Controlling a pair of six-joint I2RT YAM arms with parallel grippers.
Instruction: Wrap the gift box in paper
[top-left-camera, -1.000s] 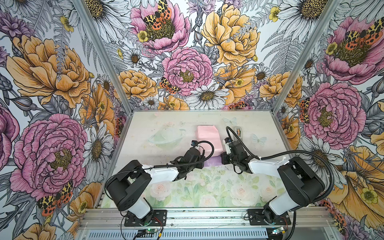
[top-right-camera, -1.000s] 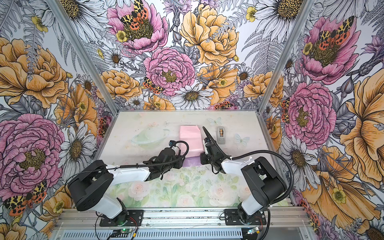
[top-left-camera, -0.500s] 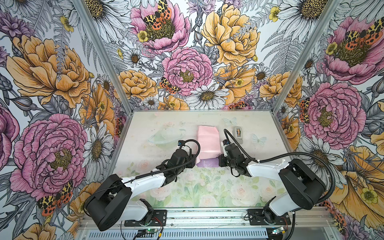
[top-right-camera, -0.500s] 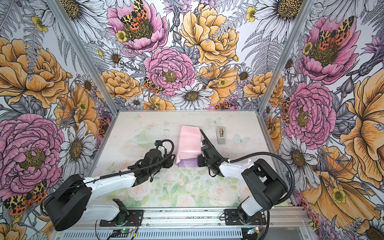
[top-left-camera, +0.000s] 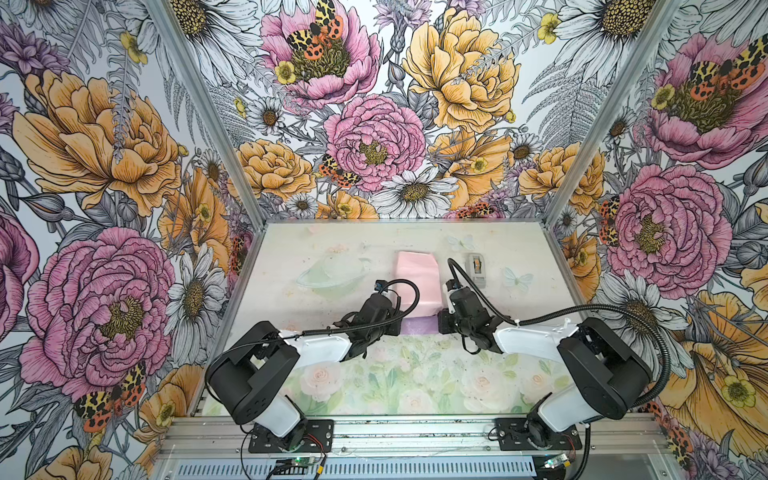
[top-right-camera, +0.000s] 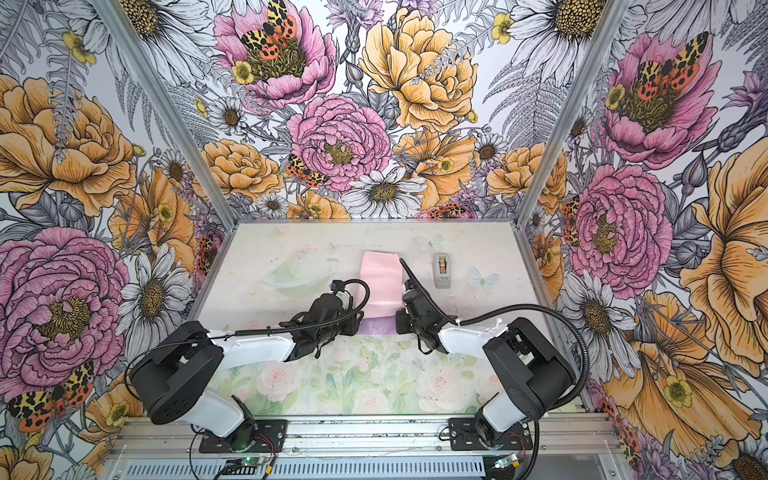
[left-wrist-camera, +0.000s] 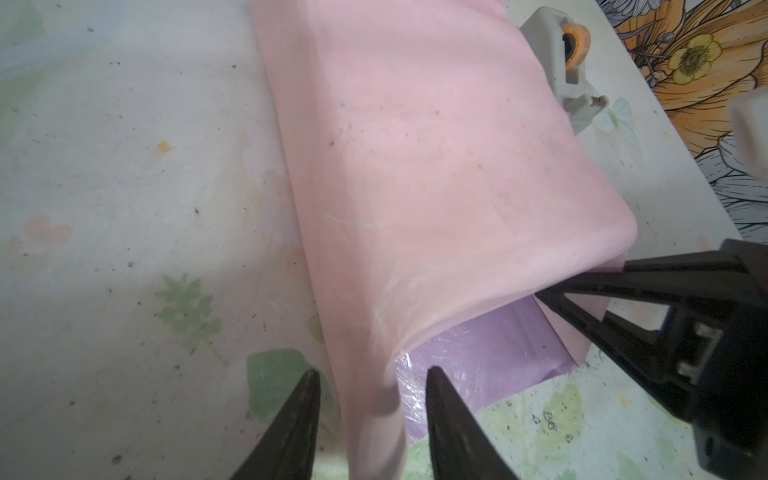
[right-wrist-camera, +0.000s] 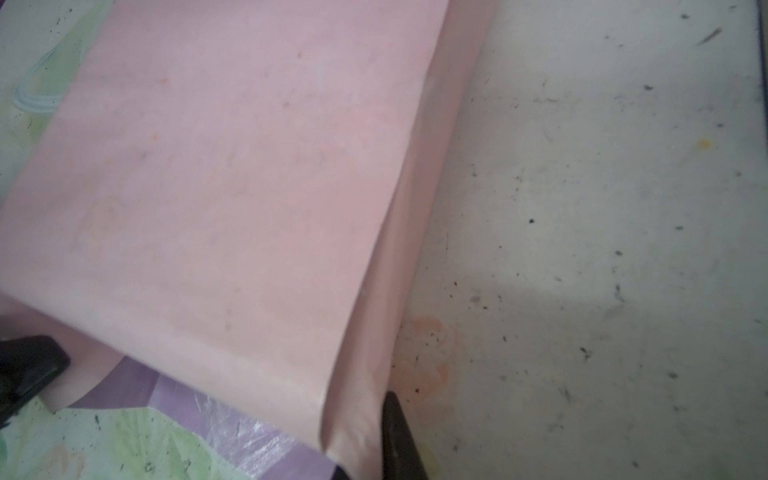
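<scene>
Paper (top-left-camera: 417, 282), pink side up, lies folded over at the table (top-left-camera: 332, 241) centre; right gripper (right-wrist-camera: 365, 432) pinches one near corner, left gripper (left-wrist-camera: 372, 370) straddles the other, jaws narrowly apart.

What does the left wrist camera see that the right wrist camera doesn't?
Only the left wrist view shows the grey tape dispenser near the paper, the flowery wall, and the left pincer open astride the paper's edge. Only the right wrist view shows the wide speckled stretch of table on the right arm's side of the paper. Both show the pink paper with its purple face peeking out underneath, and the right pincer shut on its corner.
</scene>
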